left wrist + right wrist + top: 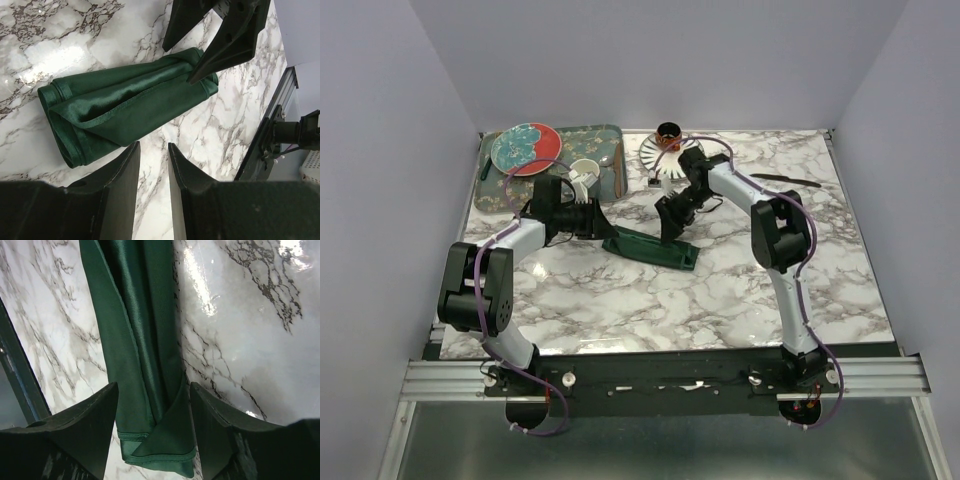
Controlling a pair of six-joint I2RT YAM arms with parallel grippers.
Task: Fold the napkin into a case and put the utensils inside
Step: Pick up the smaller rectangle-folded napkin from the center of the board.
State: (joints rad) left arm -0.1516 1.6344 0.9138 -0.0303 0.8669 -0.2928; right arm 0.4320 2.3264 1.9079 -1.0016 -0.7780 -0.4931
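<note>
pale lavender walls close in a white marble counter (720, 290) veined in grey, with both arms reaching in from its near edge. the napkin (650, 248) lies near the middle of the counter, folded into a long, narrow dark green strip that runs at a slant from the left hand towards the near right. its shiny cloth shows layered folds and a hemmed edge along its length, and at the end nearest the left wrist camera the layers stand slightly apart.

the left hand (154, 146) hovers low just short of that end. its jaws stand narrow, with only a slim gap, and nothing is between them; bare marble shows through the gap.

the right hand (154, 387) is down at the other end of the strip with its jaws wide. one finger stands on each side of the cloth, and the folded corner of the napkin lies flat on the counter between them. from the left wrist view, one of its fingertips (195, 76) rests on or just at the napkin's end, but i cannot tell whether it presses down.

the utensils (782, 179), slim and black, lie on the bare marble at the far right, well apart from the napkin. a green tray (610, 135) sits in the far left corner and holds a red and teal plate (525, 147) and a white cup (585, 172). beside the tray, a white fluted dish (660, 162) sits with a copper cup (669, 131) just behind it.
</note>
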